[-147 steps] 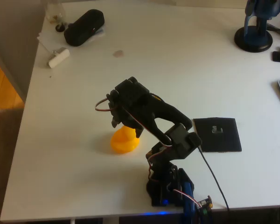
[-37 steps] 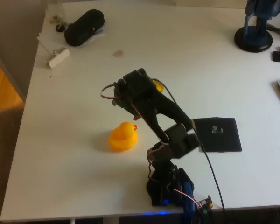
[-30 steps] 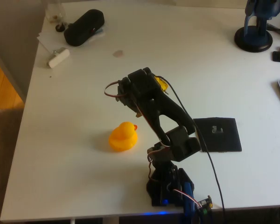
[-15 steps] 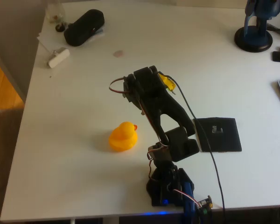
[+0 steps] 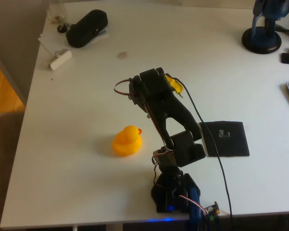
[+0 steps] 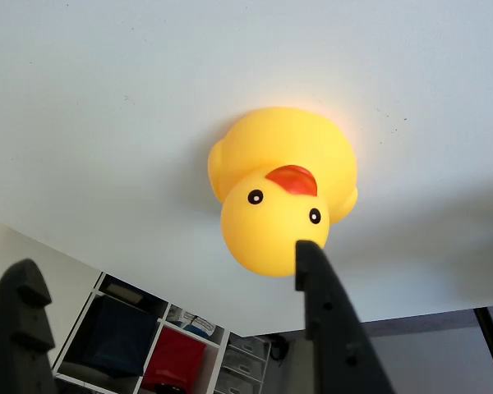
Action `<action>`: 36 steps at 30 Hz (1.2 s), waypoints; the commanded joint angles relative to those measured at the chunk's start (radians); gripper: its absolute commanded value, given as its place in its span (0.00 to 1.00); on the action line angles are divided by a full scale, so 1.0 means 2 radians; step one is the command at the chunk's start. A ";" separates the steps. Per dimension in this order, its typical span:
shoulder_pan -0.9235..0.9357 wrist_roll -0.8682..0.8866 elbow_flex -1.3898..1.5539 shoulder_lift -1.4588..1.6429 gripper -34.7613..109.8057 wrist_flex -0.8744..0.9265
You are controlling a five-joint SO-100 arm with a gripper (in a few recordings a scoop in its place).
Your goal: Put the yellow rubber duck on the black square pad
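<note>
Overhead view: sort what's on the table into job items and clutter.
Job items: yellow rubber duck, black square pad, gripper.

Clutter: dark oblong pouch, small white block, blue stand, all on the white table.

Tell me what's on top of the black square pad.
Nothing sits on the black square pad except a small pale mark near its far edge. The arm's cable crosses its left edge, hiding a strip. The yellow rubber duck stands apart on the table.
</note>
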 commanded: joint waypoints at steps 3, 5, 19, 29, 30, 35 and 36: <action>-0.006 -0.005 0.035 -0.002 0.48 -0.003; -0.002 -0.005 0.042 -0.027 0.48 -0.003; -0.010 -0.005 0.044 -0.084 0.48 -0.003; -0.075 -0.001 0.044 -0.089 0.48 -0.003; -0.075 -0.001 0.045 -0.092 0.48 -0.003; -0.077 -0.002 0.064 -0.106 0.48 -0.004; -0.075 -0.002 0.064 -0.104 0.48 -0.004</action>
